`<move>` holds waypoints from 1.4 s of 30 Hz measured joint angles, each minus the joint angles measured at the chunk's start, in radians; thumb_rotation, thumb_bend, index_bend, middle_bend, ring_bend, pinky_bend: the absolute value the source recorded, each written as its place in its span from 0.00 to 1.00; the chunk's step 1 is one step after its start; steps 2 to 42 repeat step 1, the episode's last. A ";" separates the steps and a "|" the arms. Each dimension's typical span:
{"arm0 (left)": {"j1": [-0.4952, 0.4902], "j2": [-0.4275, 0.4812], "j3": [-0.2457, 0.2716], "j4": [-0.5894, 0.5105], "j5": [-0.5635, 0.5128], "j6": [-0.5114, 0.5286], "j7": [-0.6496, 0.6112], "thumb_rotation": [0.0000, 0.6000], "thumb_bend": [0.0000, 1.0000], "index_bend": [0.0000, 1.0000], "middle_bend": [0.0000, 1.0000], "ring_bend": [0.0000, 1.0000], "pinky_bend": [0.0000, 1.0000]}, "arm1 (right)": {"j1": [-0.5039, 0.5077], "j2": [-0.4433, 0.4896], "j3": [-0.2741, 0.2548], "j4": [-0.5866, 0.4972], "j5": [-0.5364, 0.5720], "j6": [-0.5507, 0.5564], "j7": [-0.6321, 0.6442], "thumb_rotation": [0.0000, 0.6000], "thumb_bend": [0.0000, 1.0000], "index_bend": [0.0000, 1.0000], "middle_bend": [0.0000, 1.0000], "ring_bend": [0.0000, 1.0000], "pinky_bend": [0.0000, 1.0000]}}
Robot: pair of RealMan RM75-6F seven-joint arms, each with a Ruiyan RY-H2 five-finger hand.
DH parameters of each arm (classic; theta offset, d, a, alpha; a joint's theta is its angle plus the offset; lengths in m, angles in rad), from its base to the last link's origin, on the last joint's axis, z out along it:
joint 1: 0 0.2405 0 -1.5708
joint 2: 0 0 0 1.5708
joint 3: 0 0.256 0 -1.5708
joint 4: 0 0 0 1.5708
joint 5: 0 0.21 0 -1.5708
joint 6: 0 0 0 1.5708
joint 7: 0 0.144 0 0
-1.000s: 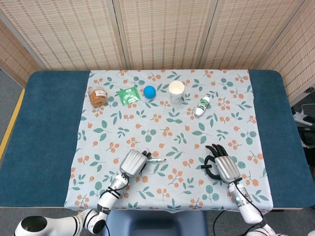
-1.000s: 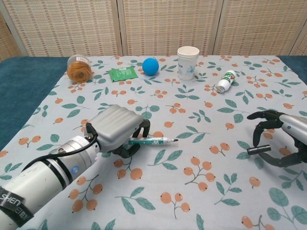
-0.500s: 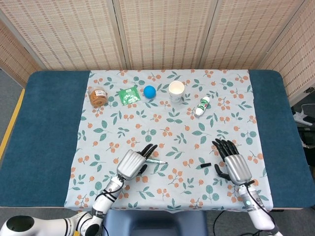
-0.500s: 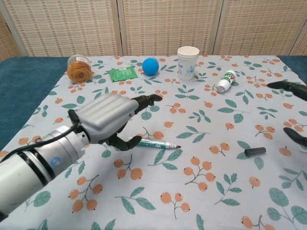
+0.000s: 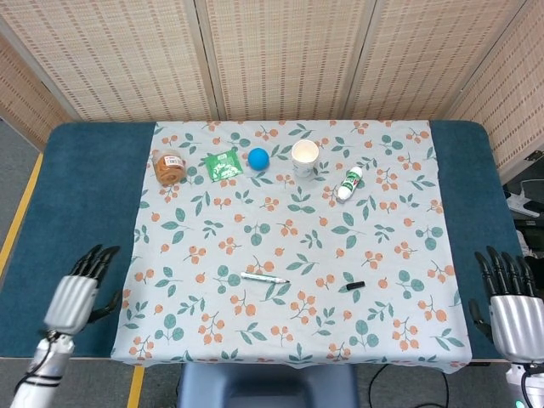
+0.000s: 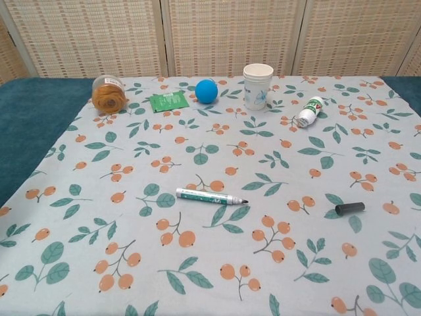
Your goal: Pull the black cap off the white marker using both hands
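While fingers (image 5: 92, 255) spread, marker (image 6: 210, 196) lies apart.

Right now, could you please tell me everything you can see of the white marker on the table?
The white marker is a slim white barrel with green print along its side, probably plastic. It lies flat on the floral cloth near the front middle of the table. Its dark bare tip points toward the robot's right. The black cap is off and lies apart from it on that side, also on the cloth. Nothing touches the marker but the cloth; neither hand is near it.
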 measured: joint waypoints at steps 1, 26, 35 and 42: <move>0.026 0.028 0.010 0.000 -0.001 0.012 -0.027 1.00 0.40 0.00 0.07 0.02 0.15 | -0.001 0.004 0.000 -0.005 0.001 -0.006 0.002 1.00 0.33 0.00 0.00 0.00 0.00; 0.026 0.028 0.010 0.000 -0.001 0.012 -0.027 1.00 0.40 0.00 0.07 0.02 0.15 | -0.001 0.004 0.000 -0.005 0.001 -0.006 0.002 1.00 0.33 0.00 0.00 0.00 0.00; 0.026 0.028 0.010 0.000 -0.001 0.012 -0.027 1.00 0.40 0.00 0.07 0.02 0.15 | -0.001 0.004 0.000 -0.005 0.001 -0.006 0.002 1.00 0.33 0.00 0.00 0.00 0.00; 0.026 0.028 0.010 0.000 -0.001 0.012 -0.027 1.00 0.40 0.00 0.07 0.02 0.15 | -0.001 0.004 0.000 -0.005 0.001 -0.006 0.002 1.00 0.33 0.00 0.00 0.00 0.00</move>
